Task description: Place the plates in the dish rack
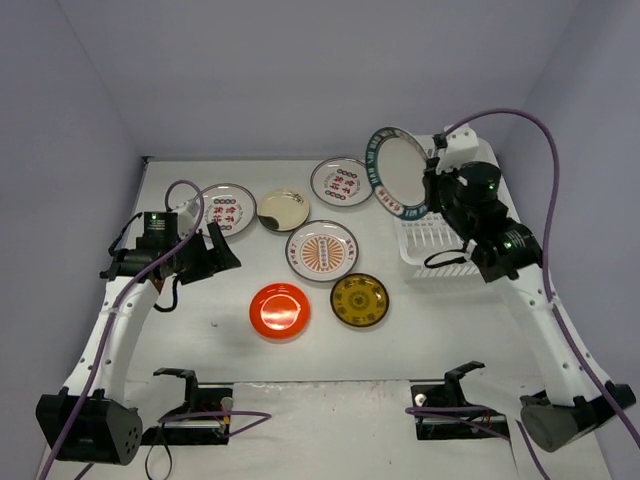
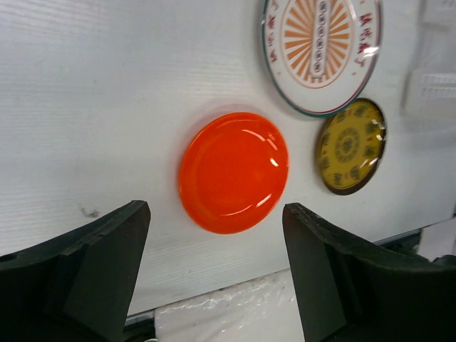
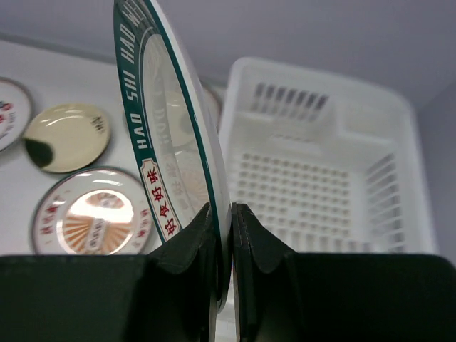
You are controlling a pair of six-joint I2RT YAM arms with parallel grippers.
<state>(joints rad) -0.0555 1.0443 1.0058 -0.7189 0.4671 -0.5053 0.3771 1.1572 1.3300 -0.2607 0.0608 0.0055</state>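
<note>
My right gripper is shut on the rim of the blue-rimmed plate, held on edge in the air just left of the white dish rack, which holds no plates. My left gripper is open and empty above the table, left of the red-orange plate. The yellow-brown plate, three white red-patterned plates and the cream plate lie flat on the table.
Purple walls close in the white table on three sides. Two black stands sit at the near edge with cables. The right arm's purple cable arcs above the rack.
</note>
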